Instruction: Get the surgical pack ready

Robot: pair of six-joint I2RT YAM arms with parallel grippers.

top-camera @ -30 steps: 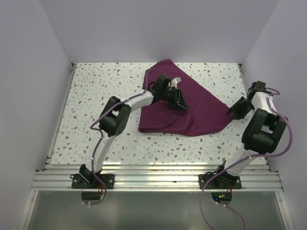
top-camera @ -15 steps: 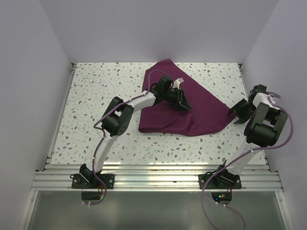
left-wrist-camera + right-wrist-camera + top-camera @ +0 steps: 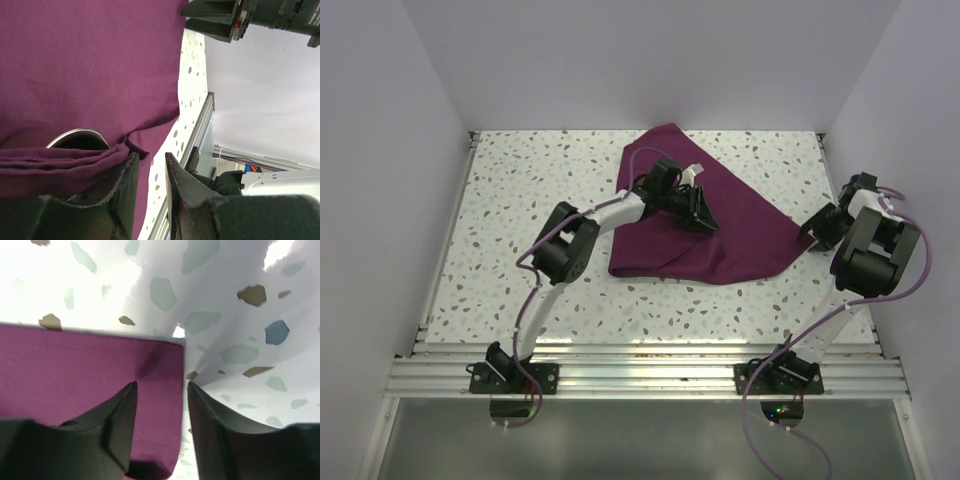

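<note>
Since 1 second ago our right gripper (image 3: 817, 228) has backed toward 3 o'clock, jaws apart, empty, beside the surgical pack (image 3: 745, 240) lying toward 1 o'clock. Our left gripper (image 3: 698, 210) sits nearly closed mid-cloth, grasp unclear; we should pinch corners squarely.

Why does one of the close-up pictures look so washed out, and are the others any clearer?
Right wrist view: strong glare bleaches the speckled table at upper left, and the dark jaws near the lens are blurry. Left wrist view: the purple cloth is sharp, the jaws soft, the scene turned sideways. Top view: even light, everything in focus, only faint shadows.
</note>
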